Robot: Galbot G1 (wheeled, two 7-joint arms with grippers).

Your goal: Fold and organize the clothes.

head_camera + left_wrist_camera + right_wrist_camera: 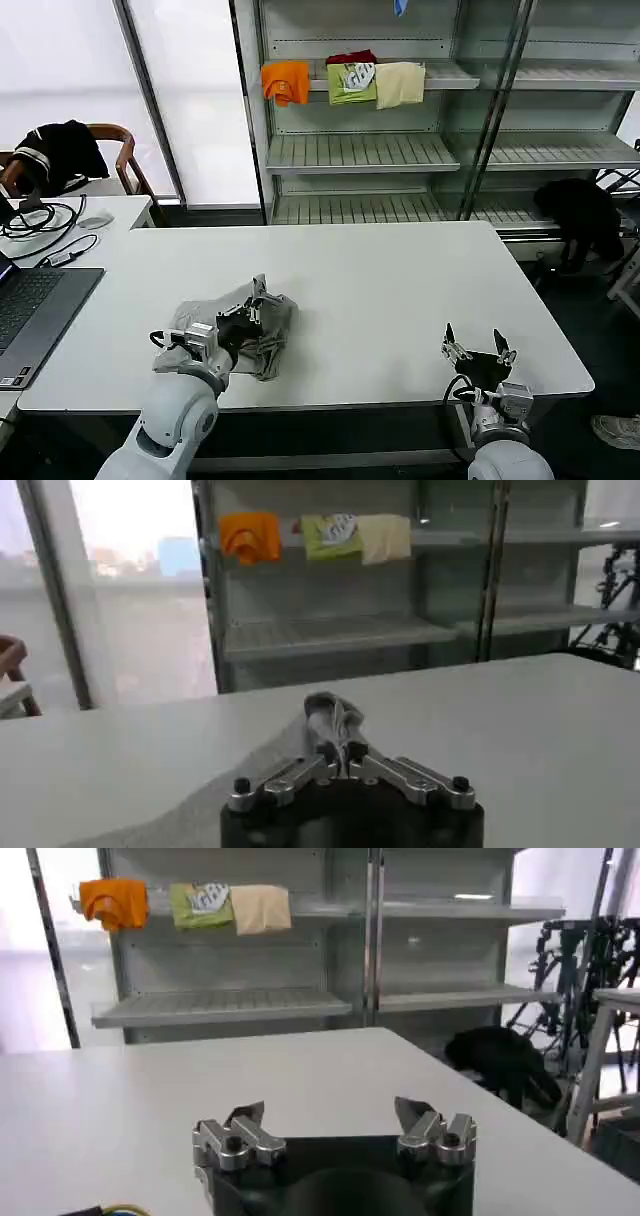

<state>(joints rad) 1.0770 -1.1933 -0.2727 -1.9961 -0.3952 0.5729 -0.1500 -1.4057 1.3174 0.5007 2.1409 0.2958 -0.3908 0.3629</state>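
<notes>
Clothes (262, 322) on the white table (400, 290) count as one: a single light grey T-shirt, crumpled in a heap near the front left edge. Two grippers are there. Left gripper (243, 322) has its fingers closed on a raised fold of the grey cloth. Right gripper (478, 346) rests at the front right edge, fingers spread wide, holding nothing. Between them the tabletop is bare.

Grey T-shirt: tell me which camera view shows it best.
The head view: the grey T-shirt lies crumpled on the white table, most of its outline visible, with the left gripper on it. The left wrist view shows just a pinched fold between the closed fingers and some cloth trailing down to the left. The right wrist view shows bare table before the open right gripper.
</notes>
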